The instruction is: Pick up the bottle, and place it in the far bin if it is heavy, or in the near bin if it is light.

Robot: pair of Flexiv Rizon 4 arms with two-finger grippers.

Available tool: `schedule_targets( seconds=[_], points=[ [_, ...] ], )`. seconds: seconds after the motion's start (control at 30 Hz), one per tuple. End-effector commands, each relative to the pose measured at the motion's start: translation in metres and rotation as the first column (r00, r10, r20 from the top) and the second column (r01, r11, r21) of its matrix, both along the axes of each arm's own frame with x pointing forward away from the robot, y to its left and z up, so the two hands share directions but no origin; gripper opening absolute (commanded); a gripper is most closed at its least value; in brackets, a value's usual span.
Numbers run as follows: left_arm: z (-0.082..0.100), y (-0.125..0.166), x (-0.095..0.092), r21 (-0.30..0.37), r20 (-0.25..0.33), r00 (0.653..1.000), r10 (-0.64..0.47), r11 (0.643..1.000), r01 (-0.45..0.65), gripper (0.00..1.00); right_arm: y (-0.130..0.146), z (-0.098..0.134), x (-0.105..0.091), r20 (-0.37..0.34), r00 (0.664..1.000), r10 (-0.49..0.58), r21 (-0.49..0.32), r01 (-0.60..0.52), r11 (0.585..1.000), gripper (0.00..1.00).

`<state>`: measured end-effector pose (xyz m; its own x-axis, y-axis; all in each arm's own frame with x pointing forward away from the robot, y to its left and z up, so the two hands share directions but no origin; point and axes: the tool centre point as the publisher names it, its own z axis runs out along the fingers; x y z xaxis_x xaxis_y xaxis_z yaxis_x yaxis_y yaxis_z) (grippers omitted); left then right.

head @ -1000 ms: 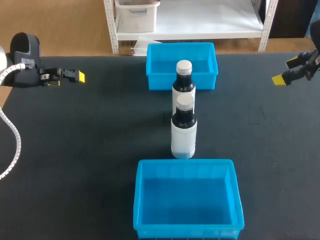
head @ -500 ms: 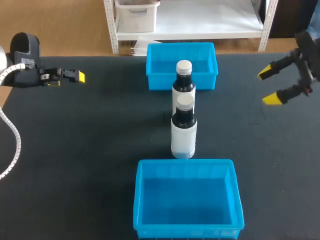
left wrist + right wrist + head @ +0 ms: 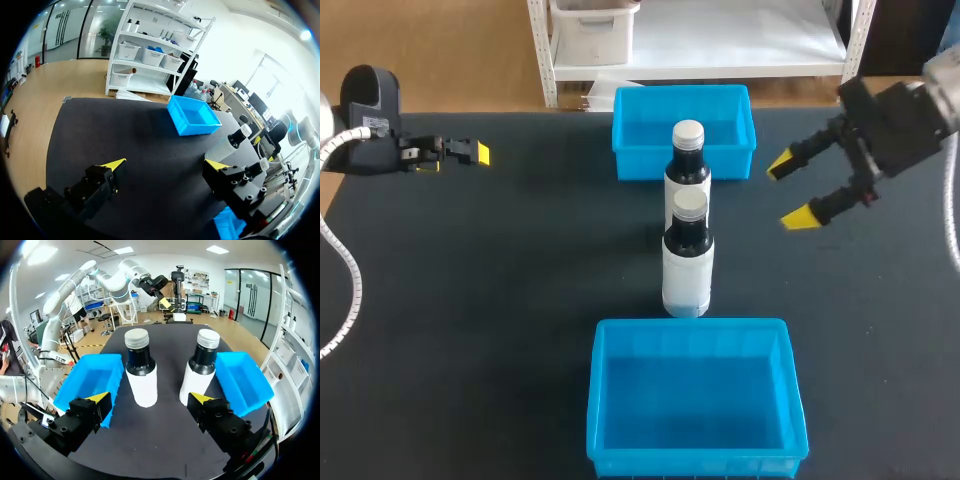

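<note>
Two bottles stand upright on the desk (image 3: 500, 260): the near bottle (image 3: 688, 260), with the far bottle (image 3: 687, 160) just behind it. Right of the near bottle the right jaws hang spread and empty. I'd have them straddle one body only, below the cap, without nudging its neighbour. The left jaws sit parted, well off to its left.

Dark, matte table (image 3: 500, 300) spans the view; evenly lit.
</note>
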<state>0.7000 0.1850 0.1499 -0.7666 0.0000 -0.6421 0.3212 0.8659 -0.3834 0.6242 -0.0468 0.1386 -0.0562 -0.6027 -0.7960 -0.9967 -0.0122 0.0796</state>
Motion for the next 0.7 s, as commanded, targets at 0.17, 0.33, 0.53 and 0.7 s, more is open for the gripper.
schedule_targets(
  seconds=[0.17,0.33,0.53,0.7],
  points=[
    [0.000,0.000,0.000,0.000,0.000,1.000,0.000,1.000,0.000,1.00,0.032,-0.010,-0.012,0.040,0.998,-0.038,0.013,0.038,0.999,1.00],
    [0.000,0.000,0.000,0.000,0.000,1.000,0.000,1.000,0.000,1.00,0.044,-0.013,-0.013,0.029,0.999,-0.038,0.027,0.037,0.999,1.00],
    [0.000,0.000,0.000,0.000,0.000,1.000,0.000,1.000,0.000,1.00,0.060,-0.012,-0.014,0.025,0.999,-0.025,0.042,0.024,0.999,1.00],
    [0.000,0.000,0.000,0.000,0.000,1.000,0.000,1.000,0.000,1.00,0.073,-0.009,-0.020,0.022,1.000,-0.011,0.051,0.010,0.999,1.00]
  ],
)
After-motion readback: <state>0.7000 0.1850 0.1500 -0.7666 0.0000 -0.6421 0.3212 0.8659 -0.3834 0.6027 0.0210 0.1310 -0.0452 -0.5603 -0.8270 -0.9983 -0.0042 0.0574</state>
